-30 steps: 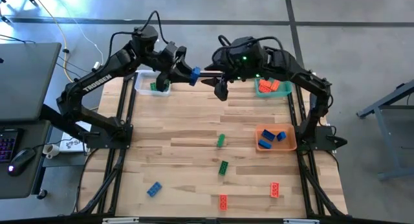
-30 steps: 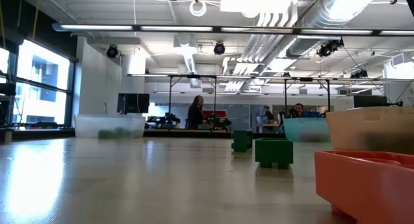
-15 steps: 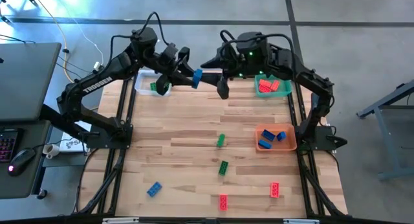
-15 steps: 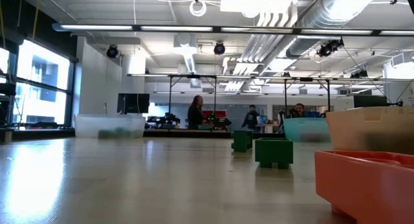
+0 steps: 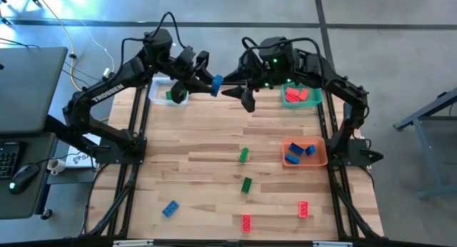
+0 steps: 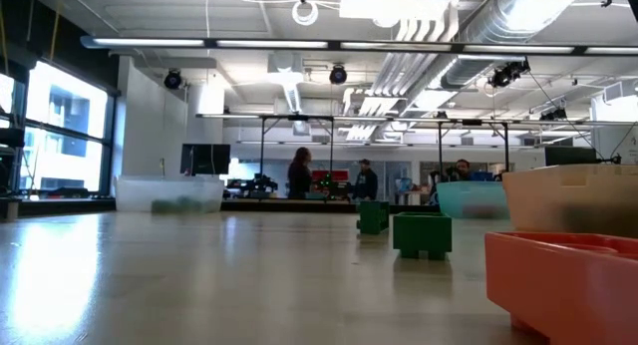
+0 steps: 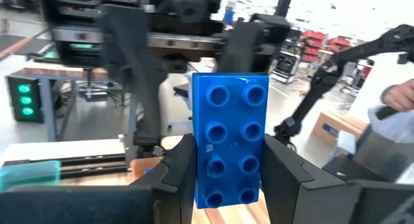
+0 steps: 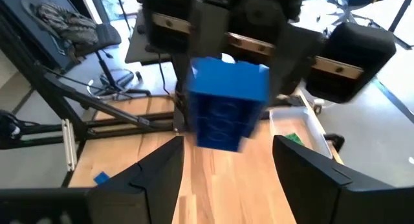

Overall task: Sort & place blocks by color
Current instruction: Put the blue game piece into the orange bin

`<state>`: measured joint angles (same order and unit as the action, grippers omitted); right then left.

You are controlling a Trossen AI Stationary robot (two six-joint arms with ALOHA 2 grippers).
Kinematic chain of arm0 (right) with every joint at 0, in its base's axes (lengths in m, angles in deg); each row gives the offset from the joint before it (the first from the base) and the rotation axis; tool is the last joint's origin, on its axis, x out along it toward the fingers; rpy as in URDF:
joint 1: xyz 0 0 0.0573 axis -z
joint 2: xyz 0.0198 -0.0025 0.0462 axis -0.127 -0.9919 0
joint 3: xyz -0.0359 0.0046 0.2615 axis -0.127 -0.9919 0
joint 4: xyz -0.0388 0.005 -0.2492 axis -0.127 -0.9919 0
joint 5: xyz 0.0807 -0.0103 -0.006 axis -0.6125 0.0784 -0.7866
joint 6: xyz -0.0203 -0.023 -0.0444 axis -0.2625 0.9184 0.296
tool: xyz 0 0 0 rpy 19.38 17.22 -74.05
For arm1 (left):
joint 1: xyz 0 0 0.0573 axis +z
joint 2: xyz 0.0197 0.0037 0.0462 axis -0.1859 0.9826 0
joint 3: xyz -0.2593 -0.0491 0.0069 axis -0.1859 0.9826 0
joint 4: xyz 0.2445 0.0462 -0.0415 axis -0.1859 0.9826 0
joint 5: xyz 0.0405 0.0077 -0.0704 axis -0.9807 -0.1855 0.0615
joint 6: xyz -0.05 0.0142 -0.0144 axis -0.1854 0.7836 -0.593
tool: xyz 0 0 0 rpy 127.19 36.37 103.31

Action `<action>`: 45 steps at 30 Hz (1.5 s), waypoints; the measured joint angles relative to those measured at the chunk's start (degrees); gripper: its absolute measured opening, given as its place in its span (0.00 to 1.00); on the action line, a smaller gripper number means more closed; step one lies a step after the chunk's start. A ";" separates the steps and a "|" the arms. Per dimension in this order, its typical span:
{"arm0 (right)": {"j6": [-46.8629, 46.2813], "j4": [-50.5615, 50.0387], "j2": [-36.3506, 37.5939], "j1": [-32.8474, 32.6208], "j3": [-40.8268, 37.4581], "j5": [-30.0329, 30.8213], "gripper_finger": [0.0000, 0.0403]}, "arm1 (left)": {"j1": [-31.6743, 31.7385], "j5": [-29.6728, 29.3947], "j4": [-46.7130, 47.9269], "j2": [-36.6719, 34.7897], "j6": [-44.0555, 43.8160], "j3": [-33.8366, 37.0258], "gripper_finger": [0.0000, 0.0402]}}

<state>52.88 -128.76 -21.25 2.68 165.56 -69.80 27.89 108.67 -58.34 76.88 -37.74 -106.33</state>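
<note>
Blue block (image 5: 216, 84): we see it clamped in the left tool (image 5: 211, 83), raised over the desk's (image 5: 200, 168) far edge, mid-width.
Right tool (image 5: 230, 91): fingers spread wide, facing the block, empty.
Handover: we'd seat both right fingers around the block's free end before the left lets go.
Around: 3 trays; orange tray (image 5: 305, 153) with blue blocks by the right edge.
In the way: nothing between the tools.

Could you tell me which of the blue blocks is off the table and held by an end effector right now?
The blue block clamped in the left end effector, raised between the two arms. The other blue ones lie in the orange tray or loose on the table.
</note>
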 joint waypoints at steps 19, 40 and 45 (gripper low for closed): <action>-1.28 5.88 -0.08 -0.01 0.00 2.58 0.56 | -1.88 -5.68 -1.27 0.02 0.55 0.02 0.26; -0.97 5.98 -0.84 -0.78 0.02 2.29 0.28 | -3.79 -7.66 -3.22 0.57 0.65 0.04 0.31; -0.53 5.31 -0.84 -1.60 0.06 2.88 0.28 | -3.86 -7.63 -3.08 0.57 0.75 0.04 0.37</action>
<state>52.35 -123.45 -22.09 1.08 165.61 -66.92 24.03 101.04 -61.42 77.45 -37.00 -106.29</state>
